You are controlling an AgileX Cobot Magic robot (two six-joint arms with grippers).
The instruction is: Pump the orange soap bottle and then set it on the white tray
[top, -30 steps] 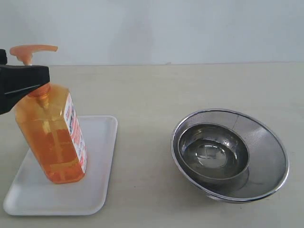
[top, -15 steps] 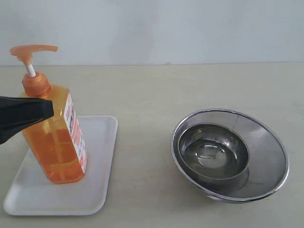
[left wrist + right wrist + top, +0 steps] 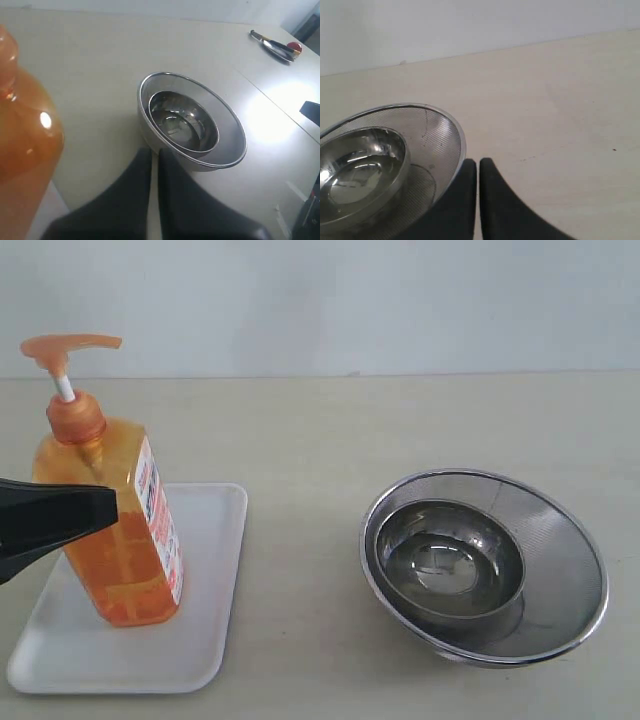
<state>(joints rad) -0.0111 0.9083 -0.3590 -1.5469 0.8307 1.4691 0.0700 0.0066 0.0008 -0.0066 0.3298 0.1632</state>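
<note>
The orange soap bottle [image 3: 128, 560] stands upright on the white tray [image 3: 205, 580], its pump head [image 3: 70, 344] raised on the white stem. My left gripper [image 3: 108, 506] is shut and empty, and its black fingers cross in front of the bottle's middle in the exterior view. In the left wrist view the bottle [image 3: 22, 140] lies off to one side of the left gripper [image 3: 155, 152], apart from the fingers. My right gripper [image 3: 477, 162] is shut with nothing in it, beside the mesh bowl's rim; it does not show in the exterior view.
A round steel mesh bowl [image 3: 580, 540] with a smaller steel bowl [image 3: 450, 560] inside it sits on the beige table to the right of the tray. In the left wrist view a small dark tool with a red end [image 3: 277, 46] lies far off.
My left gripper has dropped from the bottle's neck to its middle and moved slightly right. The bottle stays upright on the tray.
</note>
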